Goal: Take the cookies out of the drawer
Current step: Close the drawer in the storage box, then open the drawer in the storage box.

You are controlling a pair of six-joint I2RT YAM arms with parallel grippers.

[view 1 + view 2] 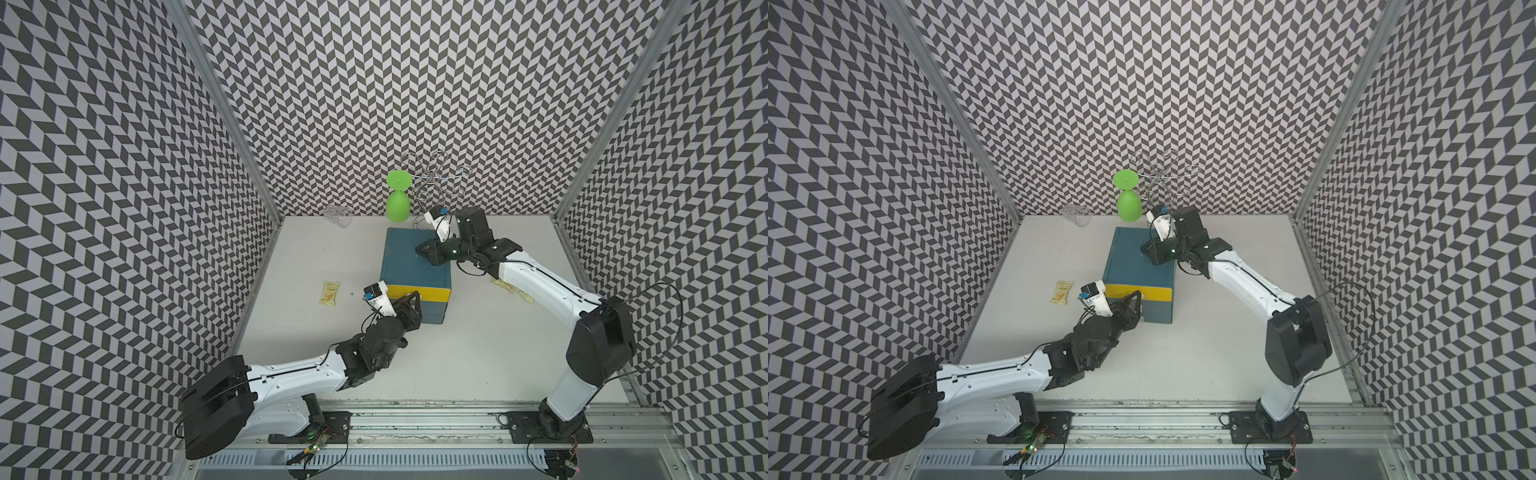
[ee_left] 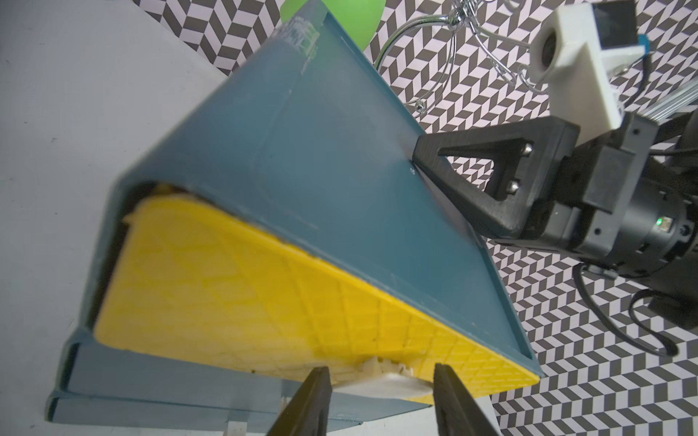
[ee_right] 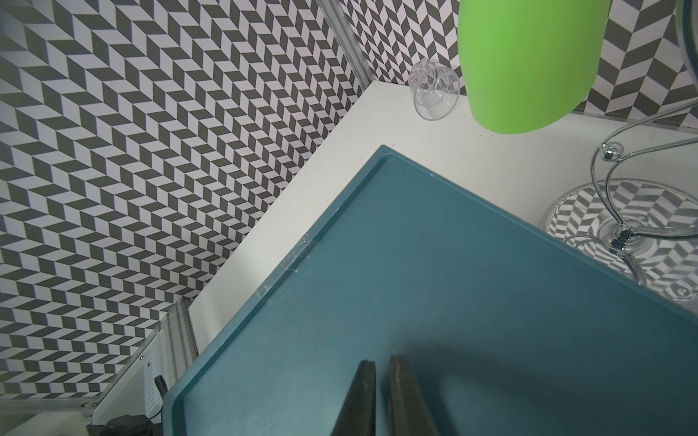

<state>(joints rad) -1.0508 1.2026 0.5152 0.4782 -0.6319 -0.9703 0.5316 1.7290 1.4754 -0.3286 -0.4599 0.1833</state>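
1. One pale yellow cookie packet (image 1: 330, 292) lies flat on the surface (image 1: 478, 353), left of the blue cabinet (image 1: 409, 257). More pale packets (image 1: 505, 285) lie to the cabinet's right, partly hidden by the right arm (image 1: 540, 282).
2. The yellow drawer (image 1: 432, 293) sits in the cabinet's top slot and looks pushed in.
3. Your left claw (image 2: 380, 369) is at the drawer front, its fingers apart on either side of the white handle (image 2: 377, 387).
4. Your right claw (image 3: 381, 361) rests on the cabinet top with its fingers nearly together, holding nothing.
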